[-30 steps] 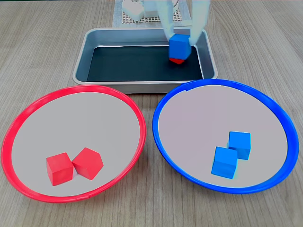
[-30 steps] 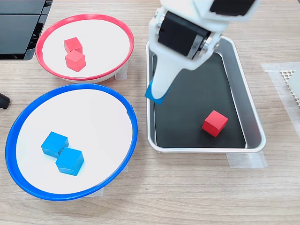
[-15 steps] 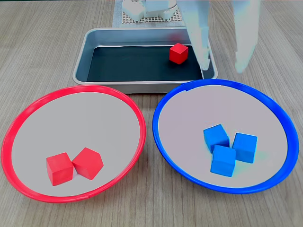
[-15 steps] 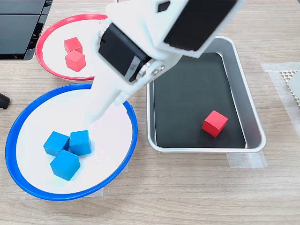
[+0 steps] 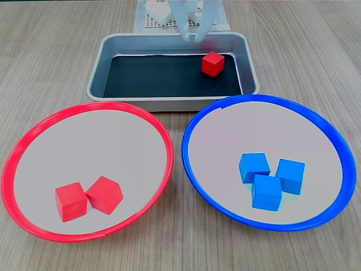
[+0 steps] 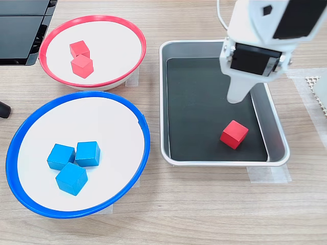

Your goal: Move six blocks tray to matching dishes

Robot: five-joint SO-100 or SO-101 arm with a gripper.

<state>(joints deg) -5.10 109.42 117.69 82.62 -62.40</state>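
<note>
Red block (image 6: 234,134) is left alone in the tray (image 6: 276,127), last to be sorted; three blues are gathered in the blue dish (image 6: 30,201). End effector (image 6: 235,96) is poised above it, its opening impossible to judge.

I see one red block (image 5: 212,63) left in the tray (image 5: 105,62); three blue blocks (image 5: 266,180) cluster touching in the blue-rimmed dish (image 5: 198,164), two red blocks (image 5: 88,198) in the red-rimmed dish (image 5: 34,135)
</note>
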